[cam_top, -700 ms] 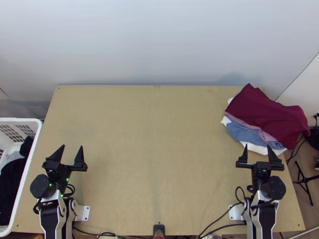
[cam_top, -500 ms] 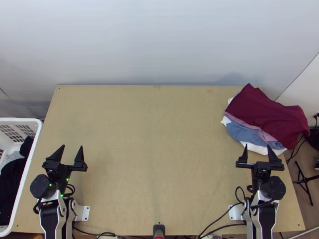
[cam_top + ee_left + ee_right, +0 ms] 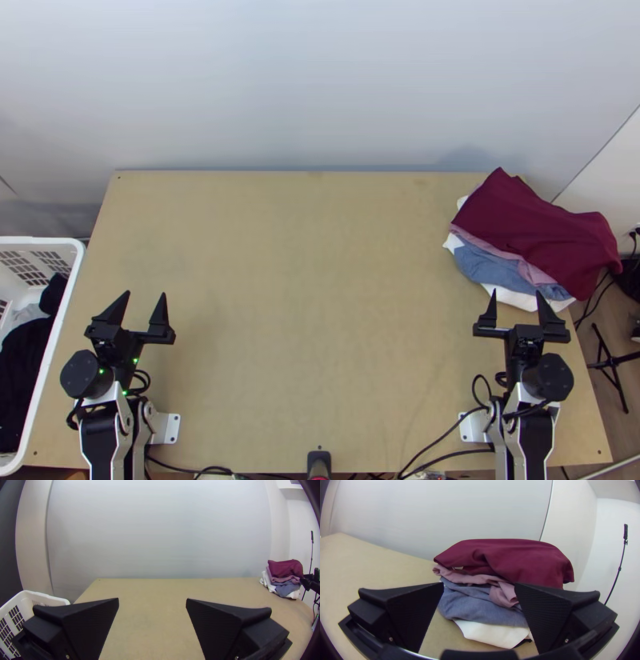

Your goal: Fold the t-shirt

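In the top view my left gripper (image 3: 145,308) stands open over the table's near left part, with nothing between its fingers. My right gripper (image 3: 516,308) is open at the near right, just short of a stack of cloths. On top of that stack lies a dark red cloth (image 3: 536,232), folded into a bundle; which cloth is a t-shirt I cannot tell. The left wrist view has my left gripper (image 3: 152,603) with bare table between its fingers. Beyond my right gripper (image 3: 479,588) in its wrist view rises the stack, the dark red cloth (image 3: 506,558) uppermost.
Pink, blue (image 3: 496,268) and white cloths lie under the dark red one at the table's right edge. A white basket (image 3: 68,296) with dark cloth inside stands off the left edge. The bare wooden table (image 3: 308,304) spreads between the arms, with cables along its near edge.
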Tool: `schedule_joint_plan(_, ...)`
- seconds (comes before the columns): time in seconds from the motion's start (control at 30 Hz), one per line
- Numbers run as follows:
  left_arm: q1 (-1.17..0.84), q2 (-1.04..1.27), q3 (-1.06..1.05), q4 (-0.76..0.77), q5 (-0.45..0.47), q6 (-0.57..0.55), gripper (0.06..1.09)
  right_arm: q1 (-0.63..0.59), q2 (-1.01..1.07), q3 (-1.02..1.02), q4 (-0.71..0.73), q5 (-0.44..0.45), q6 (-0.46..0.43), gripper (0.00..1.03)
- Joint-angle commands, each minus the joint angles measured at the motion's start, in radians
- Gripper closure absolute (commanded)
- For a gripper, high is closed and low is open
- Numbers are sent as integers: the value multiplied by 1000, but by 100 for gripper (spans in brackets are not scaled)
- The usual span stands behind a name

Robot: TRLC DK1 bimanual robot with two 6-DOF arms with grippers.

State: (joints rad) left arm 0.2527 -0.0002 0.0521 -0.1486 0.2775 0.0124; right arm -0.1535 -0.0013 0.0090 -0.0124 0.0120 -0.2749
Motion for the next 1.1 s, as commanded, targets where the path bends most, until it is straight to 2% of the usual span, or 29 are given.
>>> schedule_joint_plan(0.0, 0, 0, 0, 0, 0, 0, 10, 0, 0, 0, 0, 0, 0, 4)
schedule_joint_plan(0.87, 0, 0, 0, 1, 0, 0, 10, 0, 1, 0, 0, 0, 0, 4)
schedule_joint_plan(1.07, 0, 0, 0, 0, 0, 0, 10, 49, 0, 0, 0, 0, 0, 4)
